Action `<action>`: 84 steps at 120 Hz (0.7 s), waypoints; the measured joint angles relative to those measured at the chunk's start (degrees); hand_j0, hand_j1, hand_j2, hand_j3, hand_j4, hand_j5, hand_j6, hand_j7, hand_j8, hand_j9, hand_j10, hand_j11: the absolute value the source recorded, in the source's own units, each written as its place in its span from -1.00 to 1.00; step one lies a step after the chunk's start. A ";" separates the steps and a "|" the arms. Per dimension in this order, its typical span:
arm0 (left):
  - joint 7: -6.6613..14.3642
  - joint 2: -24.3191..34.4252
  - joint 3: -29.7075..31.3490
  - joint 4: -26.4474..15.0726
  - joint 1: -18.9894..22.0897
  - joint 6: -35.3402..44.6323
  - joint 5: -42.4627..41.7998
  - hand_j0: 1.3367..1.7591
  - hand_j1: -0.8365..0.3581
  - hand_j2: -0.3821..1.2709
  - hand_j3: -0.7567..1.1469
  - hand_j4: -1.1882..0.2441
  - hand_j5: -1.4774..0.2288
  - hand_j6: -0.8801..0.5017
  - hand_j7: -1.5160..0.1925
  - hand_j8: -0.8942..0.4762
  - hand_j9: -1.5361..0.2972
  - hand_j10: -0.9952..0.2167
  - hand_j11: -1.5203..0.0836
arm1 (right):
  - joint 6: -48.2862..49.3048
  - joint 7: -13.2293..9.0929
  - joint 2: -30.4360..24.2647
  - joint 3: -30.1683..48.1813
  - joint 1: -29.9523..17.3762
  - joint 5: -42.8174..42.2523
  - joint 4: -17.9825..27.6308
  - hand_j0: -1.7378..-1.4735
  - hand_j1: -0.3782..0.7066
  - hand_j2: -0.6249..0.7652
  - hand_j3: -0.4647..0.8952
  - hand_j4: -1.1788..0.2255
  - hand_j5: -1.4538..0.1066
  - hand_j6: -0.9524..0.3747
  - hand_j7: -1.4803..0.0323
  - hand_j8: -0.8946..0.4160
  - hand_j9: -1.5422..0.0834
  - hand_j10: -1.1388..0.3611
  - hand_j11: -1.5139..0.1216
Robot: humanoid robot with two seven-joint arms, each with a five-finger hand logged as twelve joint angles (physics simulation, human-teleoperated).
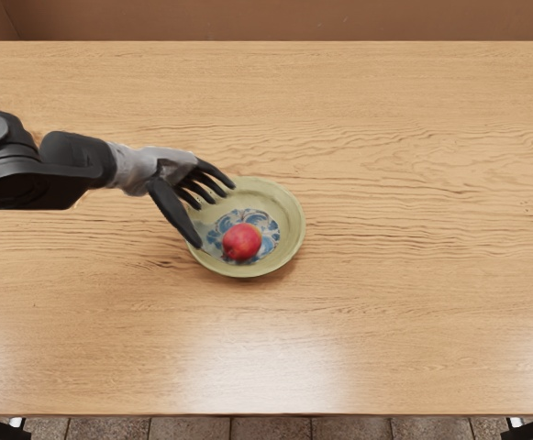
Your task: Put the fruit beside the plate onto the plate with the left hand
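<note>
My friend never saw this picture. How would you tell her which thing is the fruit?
Look at the big wooden table; a little left of its middle sits a round greenish plate with a blue pattern. The fruit lies in the plate's centre, just right of the open left hand. It is the only red, ball-shaped thing there.

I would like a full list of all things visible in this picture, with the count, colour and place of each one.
round red fruit: one, red, lying in the middle of the plate
shallow round green plate: one, pale green rim, blue pattern inside, near the table's middle
light brown wooden table: one, light brown, fills most of the view
left arm: one, black and grey, enters from the left edge
left hand: one, dark fingers spread, holding nothing, at the plate's left rim
</note>
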 joint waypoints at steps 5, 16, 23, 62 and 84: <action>0.00 3.46 -5.44 -0.07 3.89 -4.42 -2.59 0.52 0.45 -0.46 -0.20 0.28 0.31 -0.10 0.35 -0.07 0.28 0.19 0.44 | 0.00 -0.01 0.00 0.01 0.00 0.00 0.02 -0.40 -0.87 -0.11 -0.32 0.63 0.81 0.38 0.90 0.31 0.84 0.47 0.80; 0.00 10.29 -17.16 0.12 11.35 -12.45 -9.86 0.52 0.46 -0.47 -0.20 0.29 0.32 -0.10 0.37 -0.07 0.30 0.20 0.46 | -0.01 -0.02 0.00 0.03 0.00 0.00 0.02 -0.40 -0.87 -0.11 -0.32 0.63 0.81 0.38 0.90 0.31 0.84 0.47 0.80; 0.00 12.19 -22.41 1.75 14.82 -14.91 -15.21 0.52 0.46 -0.47 -0.20 0.30 0.33 -0.10 0.37 -0.07 0.30 0.21 0.47 | -0.04 -0.03 0.00 0.03 0.00 0.00 0.02 -0.40 -0.87 -0.11 -0.32 0.63 0.81 0.38 0.90 0.31 0.84 0.47 0.80; 0.00 14.54 -30.14 26.68 21.65 -18.06 -32.11 0.52 0.48 -0.48 -0.20 0.31 0.35 -0.09 0.39 -0.06 0.32 0.23 0.49 | -0.05 -0.02 0.00 0.00 0.00 0.00 0.05 -0.40 -0.87 -0.11 -0.32 0.63 0.81 0.38 0.90 0.31 0.84 0.47 0.80; 0.00 12.75 -25.54 28.98 21.05 -18.19 -32.52 0.52 0.48 -0.48 -0.21 0.31 0.35 -0.08 0.39 -0.05 0.32 0.23 0.49 | -0.06 -0.01 0.00 -0.02 0.00 0.00 0.09 -0.40 -0.87 -0.11 -0.32 0.63 0.81 0.38 0.90 0.31 0.84 0.47 0.80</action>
